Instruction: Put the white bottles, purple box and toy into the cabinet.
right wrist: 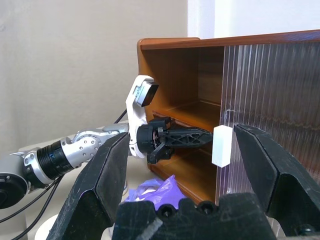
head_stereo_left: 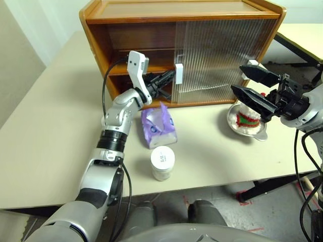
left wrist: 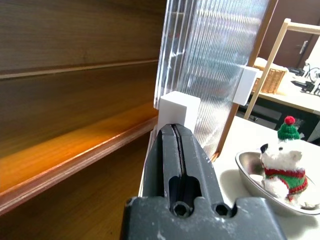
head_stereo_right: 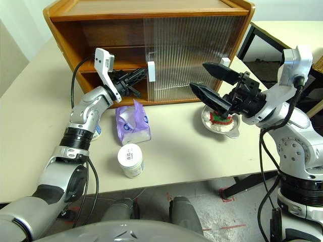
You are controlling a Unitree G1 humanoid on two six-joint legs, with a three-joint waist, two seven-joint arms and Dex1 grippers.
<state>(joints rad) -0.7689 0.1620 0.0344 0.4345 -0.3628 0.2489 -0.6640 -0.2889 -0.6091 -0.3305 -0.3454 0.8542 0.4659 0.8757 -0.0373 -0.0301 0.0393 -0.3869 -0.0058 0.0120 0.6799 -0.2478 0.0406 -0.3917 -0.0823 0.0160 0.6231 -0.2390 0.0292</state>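
The wooden cabinet (head_stereo_left: 101,45) stands at the back of the table, its left half open and its ribbed doors over the right half. My left gripper (head_stereo_left: 171,76) is shut, its tips against the white handle (left wrist: 179,107) on the door's edge. The purple box (head_stereo_left: 159,126) lies in front of the cabinet. One white bottle (head_stereo_left: 163,162) stands nearer the table's front edge. Another white bottle (head_stereo_right: 97,132) peeks out from behind my left forearm. The toy (head_stereo_left: 247,118) sits in a steel bowl (head_stereo_left: 260,135) on the right. Above it my right gripper (head_stereo_left: 237,77) hangs open and empty.
A second white handle (head_stereo_left: 252,65) sits on the far door, just behind my right gripper. Both cabinet shelves (left wrist: 75,155) are bare on the open side. Another table (head_stereo_left: 303,35) stands at the back right. The table's front edge runs just below the nearer bottle.
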